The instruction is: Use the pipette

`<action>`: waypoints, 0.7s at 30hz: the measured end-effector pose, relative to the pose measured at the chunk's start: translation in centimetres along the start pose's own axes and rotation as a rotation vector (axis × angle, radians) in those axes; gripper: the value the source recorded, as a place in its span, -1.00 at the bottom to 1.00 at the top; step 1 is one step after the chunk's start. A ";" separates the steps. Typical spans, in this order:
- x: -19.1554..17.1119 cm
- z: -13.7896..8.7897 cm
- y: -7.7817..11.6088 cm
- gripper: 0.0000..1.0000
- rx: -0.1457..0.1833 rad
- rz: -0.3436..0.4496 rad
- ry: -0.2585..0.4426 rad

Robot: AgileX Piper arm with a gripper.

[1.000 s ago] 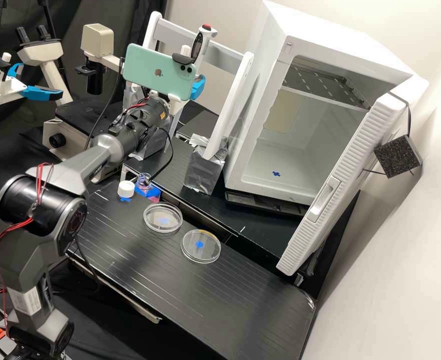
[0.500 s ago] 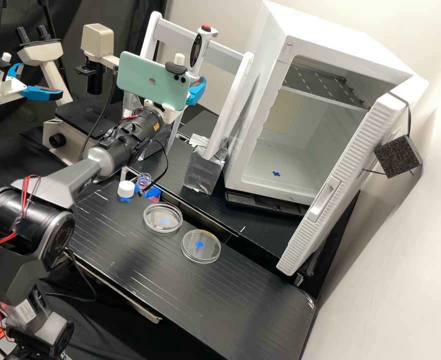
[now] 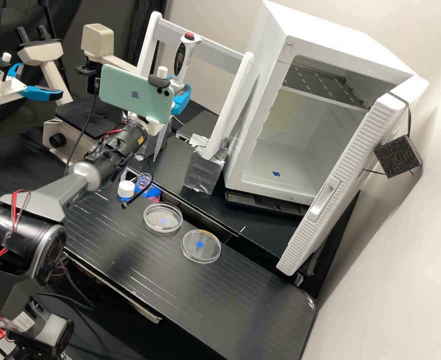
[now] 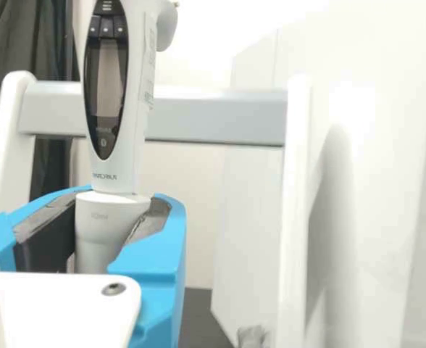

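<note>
– What's different from a second ago?
– The arm (image 3: 111,155) has drawn back toward the high view's lower left, and the pipette (image 3: 186,56) has travelled with it. Both petri dishes, the clear one (image 3: 162,228) and the one with the orange mark (image 3: 200,256), lie where they were on the tabletop (image 3: 230,290), and the white cap (image 3: 126,188) hasn't moved either.
– And the fingers (image 3: 181,103)?
– Closed around the pipette, pinching its collar between their dark pads (image 4: 46,243).
– How does it sit in them?
– Roughly upright, its display and red-topped head above the fingers, in front of the white frame's crossbar (image 4: 220,116).
</note>
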 end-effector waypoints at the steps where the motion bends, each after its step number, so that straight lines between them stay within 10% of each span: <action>1: -0.1 0.2 -0.3 -1.00 -0.001 -0.009 -0.005; 21: -1.4 1.5 -1.8 -1.00 -0.007 -0.013 -0.037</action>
